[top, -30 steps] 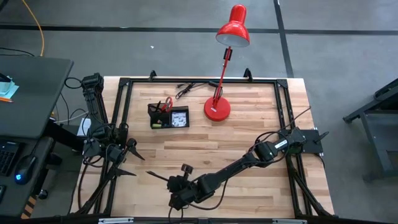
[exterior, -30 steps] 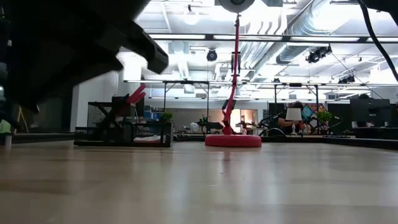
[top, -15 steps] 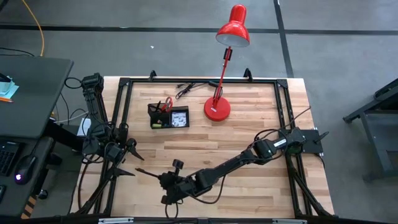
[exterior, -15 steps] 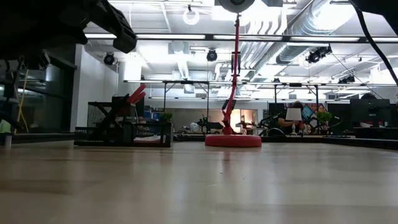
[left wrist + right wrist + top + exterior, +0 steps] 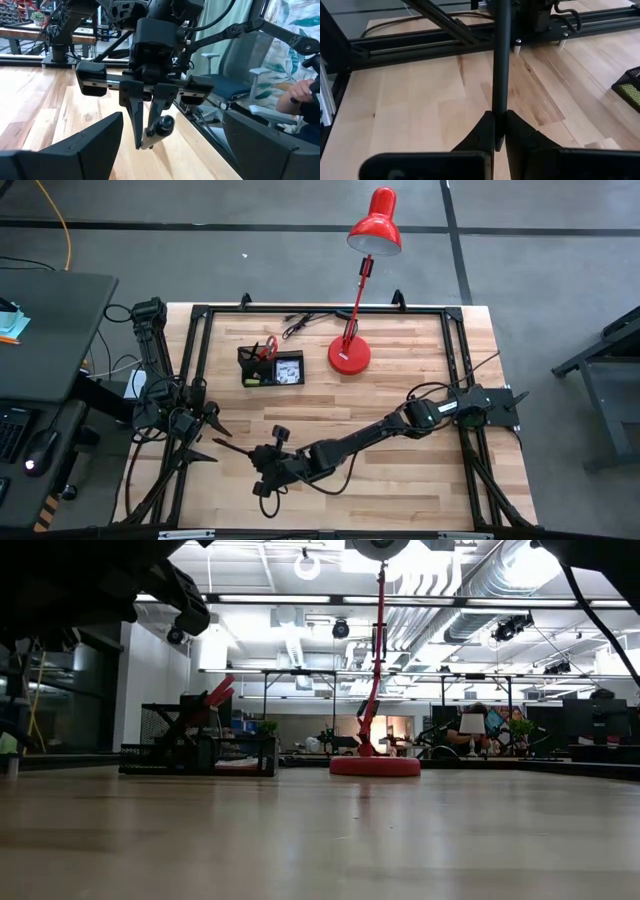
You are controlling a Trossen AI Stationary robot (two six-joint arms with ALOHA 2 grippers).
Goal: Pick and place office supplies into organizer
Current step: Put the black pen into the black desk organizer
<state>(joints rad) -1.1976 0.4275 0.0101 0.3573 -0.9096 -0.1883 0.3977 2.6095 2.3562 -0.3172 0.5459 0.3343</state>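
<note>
My right gripper (image 5: 257,459) reaches across to the table's near left part and is shut on a thin black pen (image 5: 232,448). The pen's free end points at my left gripper (image 5: 212,442), which waits open by the left edge. In the left wrist view the right gripper (image 5: 146,142) faces the camera between my own spread fingers. The black organizer (image 5: 271,367) stands toward the far side, with the red-handled scissors (image 5: 269,346) upright in its cup and the white-grey packet (image 5: 290,369) in its tray. No purple pad shows. My right gripper pinches the black pen near one end (image 5: 498,117) between its two fingers. The pen runs on along the fingers' line, roughly level, toward the table's left side. It is lifted clear of the wood, and its free end (image 5: 501,30) sticks out ahead.
A red desk lamp stands right of the organizer on its round base (image 5: 350,356), with its head (image 5: 375,230) beyond the far edge. A black cable (image 5: 300,323) lies at the far rail. Black frame rails (image 5: 195,370) line the table. A person's hand (image 5: 300,92) shows beyond the table.
My right gripper has carried the pen toward the table's left edge and a little toward the far side, closer to the left gripper, staying shut on it. In the low view it has moved up and away from the camera.
</note>
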